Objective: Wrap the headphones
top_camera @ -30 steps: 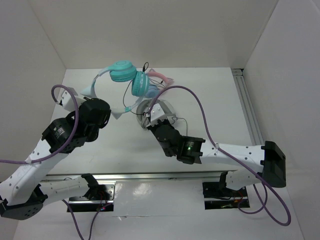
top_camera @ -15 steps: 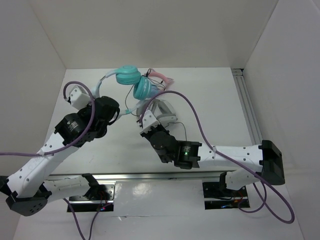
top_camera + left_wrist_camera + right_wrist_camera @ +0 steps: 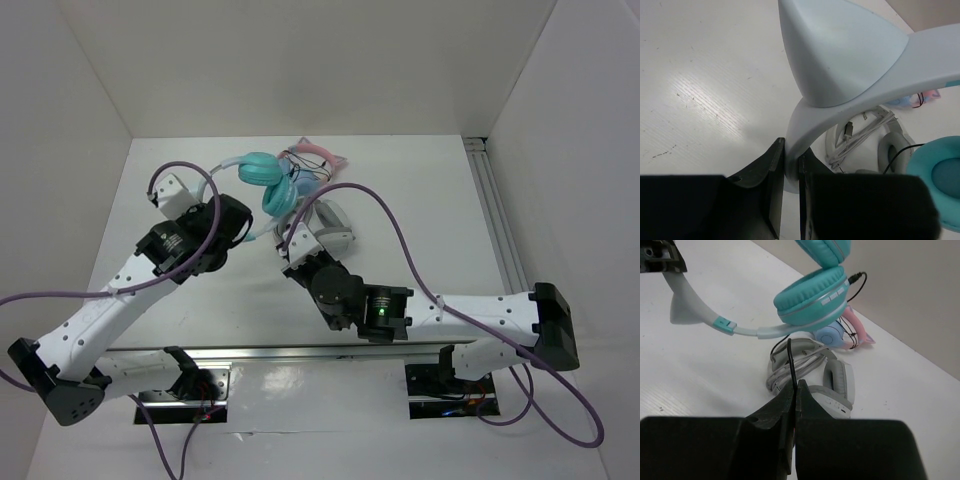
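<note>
We have the left tool (image 3: pixel 791 161) clamped on the headphones (image 3: pixel 262 171) by the headband (image 3: pixel 855 75), and the right tool (image 3: pixel 795 391) pinching the black cable (image 3: pixel 790 357). Risk: the thin cable slips the pinch, or snags the grey pair (image 3: pixel 838 382) below it.

A white table (image 3: pixel 450 200) stands boxed in by a plain back wall (image 3: pixel 300 60), left wall (image 3: pixel 50 150) and right wall (image 3: pixel 570 150). A metal rail (image 3: pixel 497 215) lines its right edge and a second rail (image 3: pixel 260 352) its front. The light is soft and even.

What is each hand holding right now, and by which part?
The left hand grips the headphones by the pale-blue headband, beside a cat-ear point. The right hand pinches the thin black cable.
</note>
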Available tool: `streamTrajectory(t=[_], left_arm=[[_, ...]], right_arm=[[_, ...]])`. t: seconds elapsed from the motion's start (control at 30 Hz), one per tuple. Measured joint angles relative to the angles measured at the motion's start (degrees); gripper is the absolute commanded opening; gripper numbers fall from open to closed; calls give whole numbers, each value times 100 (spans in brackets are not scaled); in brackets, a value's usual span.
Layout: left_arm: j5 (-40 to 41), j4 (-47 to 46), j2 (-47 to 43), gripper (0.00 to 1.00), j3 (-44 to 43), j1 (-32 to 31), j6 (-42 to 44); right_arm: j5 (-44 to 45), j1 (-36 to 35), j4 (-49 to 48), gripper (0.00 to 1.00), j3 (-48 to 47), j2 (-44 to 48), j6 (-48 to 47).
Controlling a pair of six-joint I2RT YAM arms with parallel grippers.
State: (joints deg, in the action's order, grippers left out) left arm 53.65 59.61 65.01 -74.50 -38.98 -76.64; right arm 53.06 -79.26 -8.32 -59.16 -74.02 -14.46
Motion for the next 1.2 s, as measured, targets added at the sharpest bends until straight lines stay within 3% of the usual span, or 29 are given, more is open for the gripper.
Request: streamTrajectory(t=[0.27,0.63,1.2], left_arm=[[-319,-280,-15,0,214,33,61],[-507,-833,221,0,90,-42,1099],[-946,-1403,-131,0,927,-894,3617]], right_arm=[[-358,0,-44,0,-66,-52,-22],[-964,-151,74,0,-363,-308,-293],[4,-160,330,0,-400,-15,-1331]])
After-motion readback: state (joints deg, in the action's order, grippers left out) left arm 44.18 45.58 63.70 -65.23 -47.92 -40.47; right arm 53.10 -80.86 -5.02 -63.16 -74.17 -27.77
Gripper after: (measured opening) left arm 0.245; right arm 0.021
